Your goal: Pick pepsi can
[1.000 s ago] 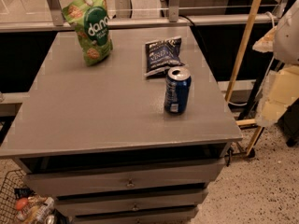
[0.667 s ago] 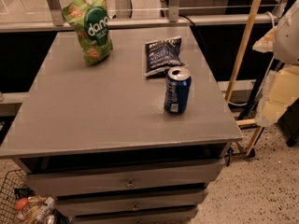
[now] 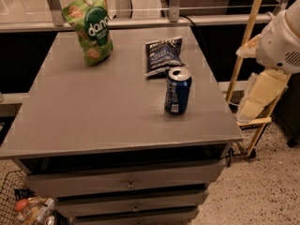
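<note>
Since the pepsi can [image 3: 177, 90] stands upright with its pull-tab top apparently opened, I judge it may be part empty and light. It is thin-walled metal, stiff enough to hold but easy to dent, with a smooth painted skin that could slip. I would take it across the middle of the body, below the silver rim and above the white label patch near its base. I would squeeze only moderately and keep it vertical in case liquid remains.

From the gripper [image 3: 258, 95], which hangs off the table's right edge well above tabletop height, the can lies well apart to the left as the camera sees it, on the grey table [image 3: 93, 116]. The gripper is released; it holds nothing that I can see.

I can't read the print on the can. Farther from the gripper, just behind the can, lies a flat dark blue snack bag [image 3: 161, 55] with pale lettering I cannot make out. Farthest off, at the far left, a green chip bag [image 3: 91, 27] reads "dana" in white.
</note>
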Robot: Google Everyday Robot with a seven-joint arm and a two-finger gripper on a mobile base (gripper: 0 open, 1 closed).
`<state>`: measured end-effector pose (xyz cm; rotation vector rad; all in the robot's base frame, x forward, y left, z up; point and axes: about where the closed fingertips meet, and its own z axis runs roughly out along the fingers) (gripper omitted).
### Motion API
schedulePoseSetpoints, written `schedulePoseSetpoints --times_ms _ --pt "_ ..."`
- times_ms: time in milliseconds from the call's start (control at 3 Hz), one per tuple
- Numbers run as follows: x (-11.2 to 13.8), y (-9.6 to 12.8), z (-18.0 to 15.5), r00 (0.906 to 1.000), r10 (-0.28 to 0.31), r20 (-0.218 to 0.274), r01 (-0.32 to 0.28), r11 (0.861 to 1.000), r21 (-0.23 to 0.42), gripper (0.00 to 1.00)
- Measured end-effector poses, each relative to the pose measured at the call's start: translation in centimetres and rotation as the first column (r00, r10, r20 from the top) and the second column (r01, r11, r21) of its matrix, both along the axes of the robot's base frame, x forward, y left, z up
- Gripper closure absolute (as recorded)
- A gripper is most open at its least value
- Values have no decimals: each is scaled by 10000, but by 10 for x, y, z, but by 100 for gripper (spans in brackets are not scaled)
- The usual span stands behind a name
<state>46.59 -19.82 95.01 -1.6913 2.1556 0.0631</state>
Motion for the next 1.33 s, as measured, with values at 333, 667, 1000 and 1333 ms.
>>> schedulePoseSetpoints --times_ms 333,667,1000,1333 --pt "16 18 -17 9998 149 -165 -131 9944 1045 0" --pt "24 32 -29 9987 342 -381 -278 9870 1583 0" --pt "36 56 -41 9954 785 -541 -647 9731 2210 0" --pt "46 82 -51 9898 1282 -613 -1075 9575 2677 0"
